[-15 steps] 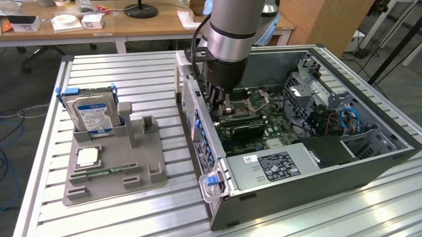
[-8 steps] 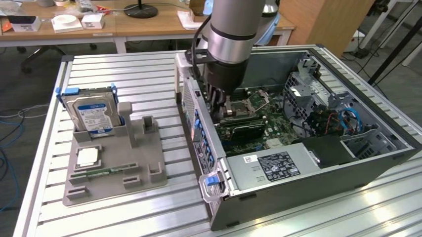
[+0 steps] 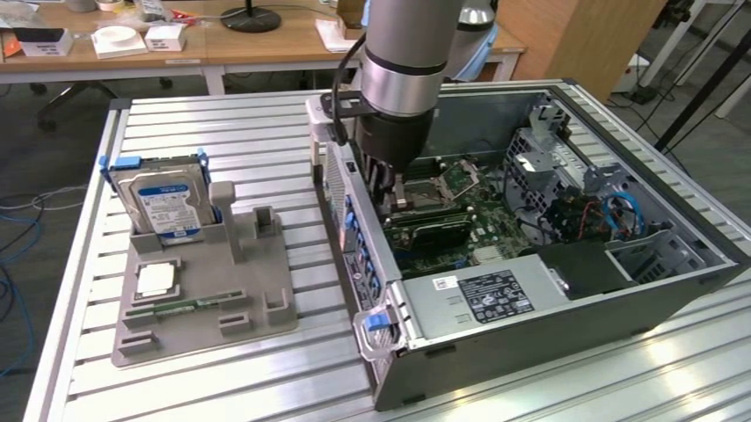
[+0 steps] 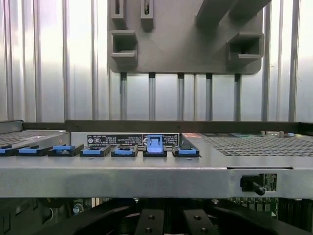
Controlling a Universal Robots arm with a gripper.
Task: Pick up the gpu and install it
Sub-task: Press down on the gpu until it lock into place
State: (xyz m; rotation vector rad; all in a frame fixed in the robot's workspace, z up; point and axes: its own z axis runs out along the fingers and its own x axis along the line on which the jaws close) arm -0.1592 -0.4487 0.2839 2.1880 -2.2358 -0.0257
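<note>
Grey computer case around motherboard, pincer.

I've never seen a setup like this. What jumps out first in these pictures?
The open computer case on the slatted table, its circuitry bare, with the silver robot arm plunging into it; the gripper is down over the motherboard, shut. To the exterior view's left, a grey holder keeps a hard drive standing upright. In the wrist view, a row of blue clips lines the case's edge.
</note>
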